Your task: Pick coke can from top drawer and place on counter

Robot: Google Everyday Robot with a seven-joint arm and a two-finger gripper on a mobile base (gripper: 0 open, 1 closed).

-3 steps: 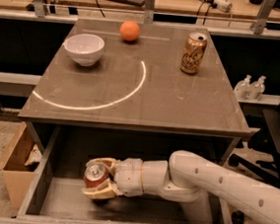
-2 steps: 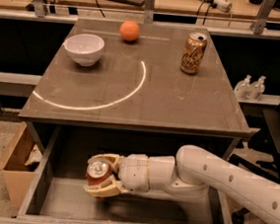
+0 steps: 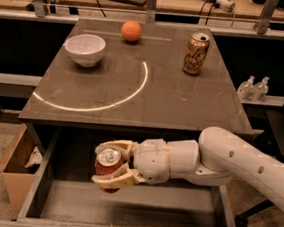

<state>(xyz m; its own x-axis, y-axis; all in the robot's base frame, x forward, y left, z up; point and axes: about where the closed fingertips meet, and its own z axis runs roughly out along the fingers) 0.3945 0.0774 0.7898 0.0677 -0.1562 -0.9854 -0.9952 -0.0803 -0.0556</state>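
The coke can, red with a silver top, is held between the fingers of my gripper, lifted above the grey floor of the open top drawer. My white arm reaches in from the right. The can sits just below and in front of the counter's front edge. The counter is a grey-brown tabletop with a curved white arc line on it.
On the counter stand a white bowl at the back left, an orange at the back centre and a tan-gold soda can at the back right. A cardboard box sits on the floor left of the drawer.
My gripper has risen with the coke can, from near the drawer floor to just under the counter's front edge.
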